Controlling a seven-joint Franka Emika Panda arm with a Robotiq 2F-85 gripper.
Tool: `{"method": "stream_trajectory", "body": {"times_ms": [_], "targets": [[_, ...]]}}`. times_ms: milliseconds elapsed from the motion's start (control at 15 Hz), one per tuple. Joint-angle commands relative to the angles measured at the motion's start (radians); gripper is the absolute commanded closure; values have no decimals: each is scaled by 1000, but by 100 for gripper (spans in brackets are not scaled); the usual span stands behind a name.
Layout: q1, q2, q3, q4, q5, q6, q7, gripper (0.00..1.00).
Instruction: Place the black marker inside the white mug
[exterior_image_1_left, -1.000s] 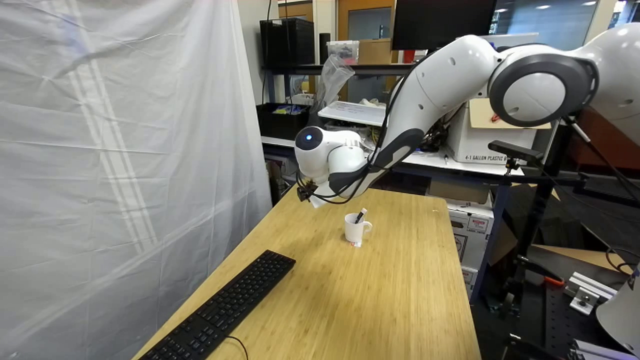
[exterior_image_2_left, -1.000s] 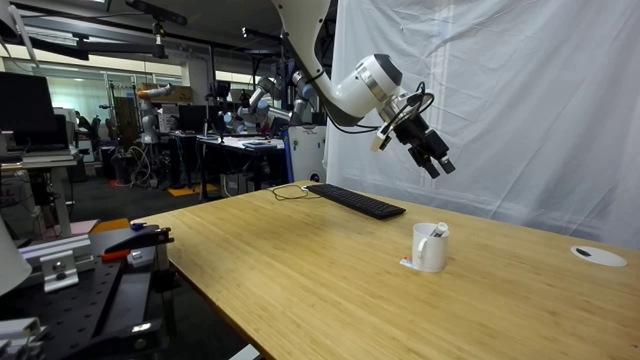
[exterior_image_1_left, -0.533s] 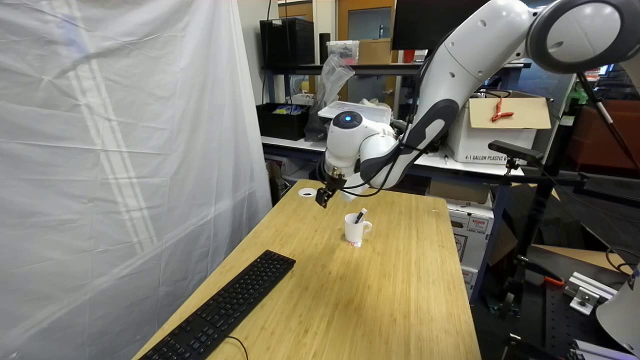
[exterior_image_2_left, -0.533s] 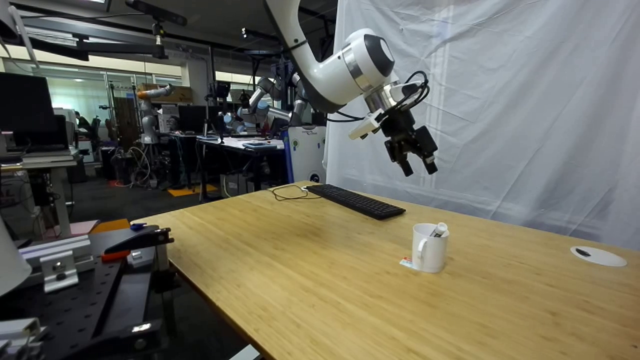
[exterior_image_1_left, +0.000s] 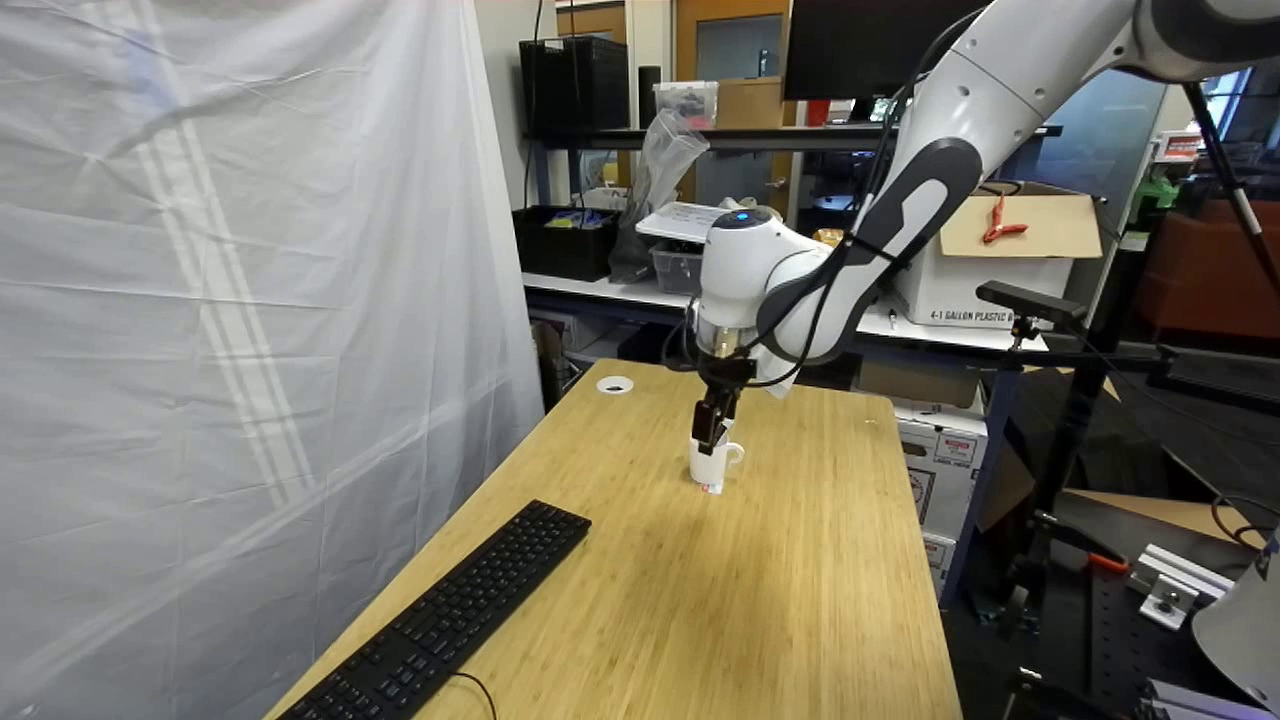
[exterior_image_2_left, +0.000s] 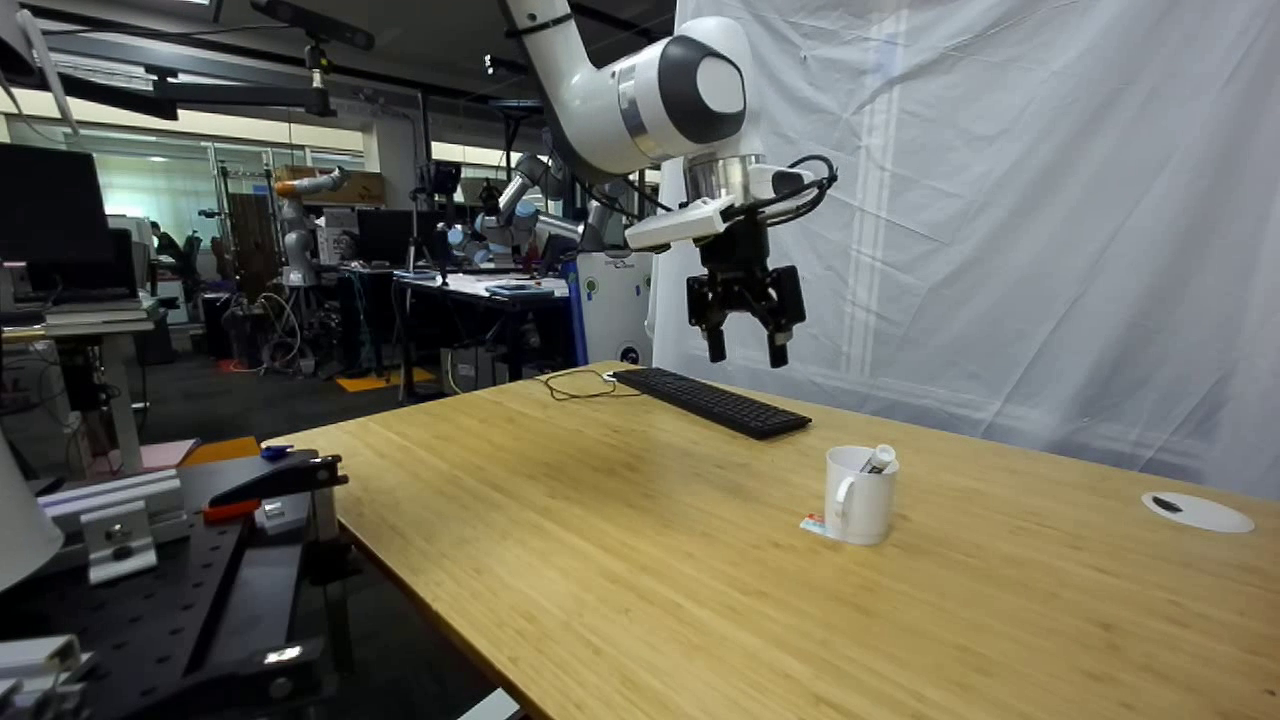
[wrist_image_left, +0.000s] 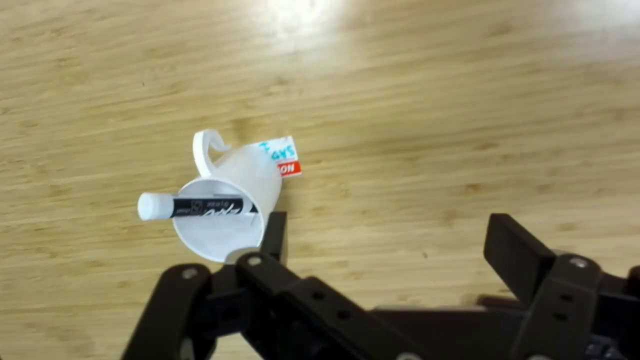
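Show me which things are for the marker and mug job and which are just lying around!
For the job:
white mug
black marker, leaning inside it
gripper, open

Just lying around:
black keyboard
flat white disc
label by the mug

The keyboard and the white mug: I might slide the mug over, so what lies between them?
Only bare wooden tabletop lies between the keyboard and the white mug; both exterior views show it.

The table (exterior_image_2_left: 620, 540) carries mug (exterior_image_2_left: 872, 510), keyboard (exterior_image_2_left: 712, 402), label (wrist_image_left: 286, 154) and disc (exterior_image_2_left: 1205, 514).
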Motion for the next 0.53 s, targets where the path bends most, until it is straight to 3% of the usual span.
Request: {"method": "stream_trajectory", "body": {"times_ms": [0,67,133,200,467], "targets": [[-103,-51,109,-28,131,-162,-252,0],[-119,-56,123,-18,165,-232,-310,0],[-37,-70,38,-3,232,-310,-368,0],[-24,-80,18,5,238,-364,-377,0],[55,-117,-72,14,187,-451,-302,0]]}}
